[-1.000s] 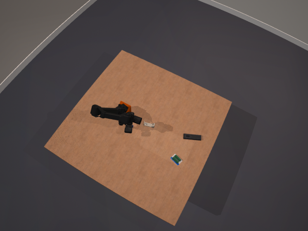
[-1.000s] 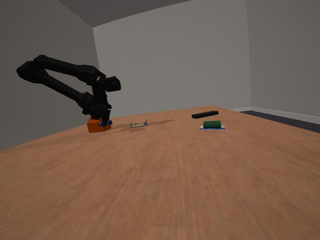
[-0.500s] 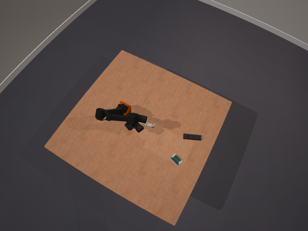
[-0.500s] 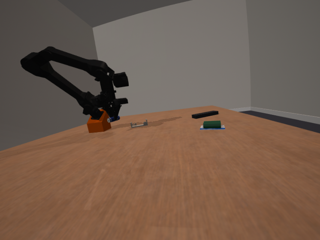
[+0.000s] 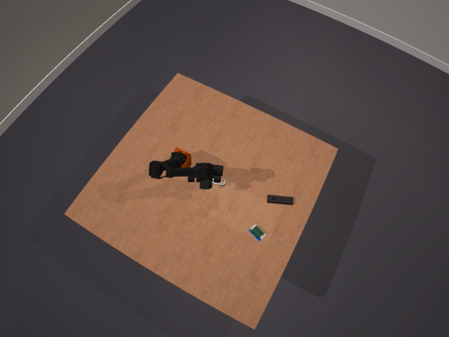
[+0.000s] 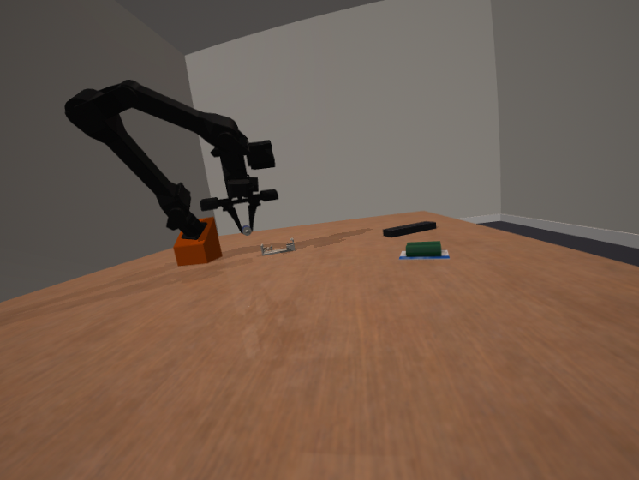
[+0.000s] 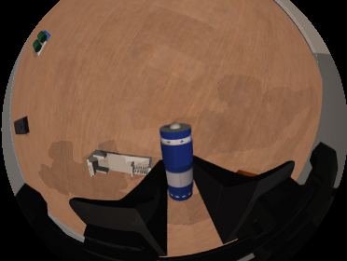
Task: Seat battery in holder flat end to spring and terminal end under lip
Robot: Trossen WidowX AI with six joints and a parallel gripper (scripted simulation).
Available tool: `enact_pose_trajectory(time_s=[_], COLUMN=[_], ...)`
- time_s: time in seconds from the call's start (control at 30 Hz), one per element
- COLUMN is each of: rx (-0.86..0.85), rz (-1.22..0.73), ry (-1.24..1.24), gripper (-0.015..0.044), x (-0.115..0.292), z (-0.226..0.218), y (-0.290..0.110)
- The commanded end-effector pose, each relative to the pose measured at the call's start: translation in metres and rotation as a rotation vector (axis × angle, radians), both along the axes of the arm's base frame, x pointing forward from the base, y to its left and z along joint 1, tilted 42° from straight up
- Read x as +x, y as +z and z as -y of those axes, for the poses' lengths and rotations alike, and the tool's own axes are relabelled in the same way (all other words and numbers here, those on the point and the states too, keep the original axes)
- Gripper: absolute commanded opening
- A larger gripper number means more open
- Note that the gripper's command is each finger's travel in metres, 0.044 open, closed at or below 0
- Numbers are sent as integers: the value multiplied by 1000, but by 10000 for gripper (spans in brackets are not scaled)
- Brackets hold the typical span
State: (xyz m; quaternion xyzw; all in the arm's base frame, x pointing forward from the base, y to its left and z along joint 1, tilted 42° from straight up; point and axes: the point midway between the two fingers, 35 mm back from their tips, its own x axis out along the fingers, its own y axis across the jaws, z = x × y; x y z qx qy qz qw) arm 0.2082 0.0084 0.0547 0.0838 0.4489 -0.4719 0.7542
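A blue battery with white bands point(image 7: 177, 158) is held between the fingertips of my gripper point(image 6: 247, 229) point(image 7: 177, 162). Its terminal end points up the wrist view, away from the gripper body. One round end of the battery point(image 6: 247, 231) shows in the exterior view, above the table. My gripper is shut on it. The pale holder point(image 5: 219, 183) point(image 6: 278, 251) point(image 7: 122, 162) lies on the table, lower than the battery and left of it in the wrist view. Its long side runs roughly across the battery's length there. In the top view the arm hides the battery and part of the holder.
A blue and white tray with two green cylinders point(image 5: 257, 232) point(image 6: 423, 249) point(image 7: 41, 42) stands farther out on the table. A black oblong block point(image 5: 280, 200) point(image 6: 409, 229) point(image 7: 21, 125) lies beyond the holder. The orange base block point(image 5: 186, 159) point(image 6: 192, 253) is under the arm.
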Motion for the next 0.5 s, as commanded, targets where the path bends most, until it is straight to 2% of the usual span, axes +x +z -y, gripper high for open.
enact_pose_trajectory(time_s=[0.0, 0.47], rx=[-26, -143], rz=[-135, -638], ry=[161, 758], gripper=[73, 73], x=[9, 32], z=[-12, -51], y=[-5, -30])
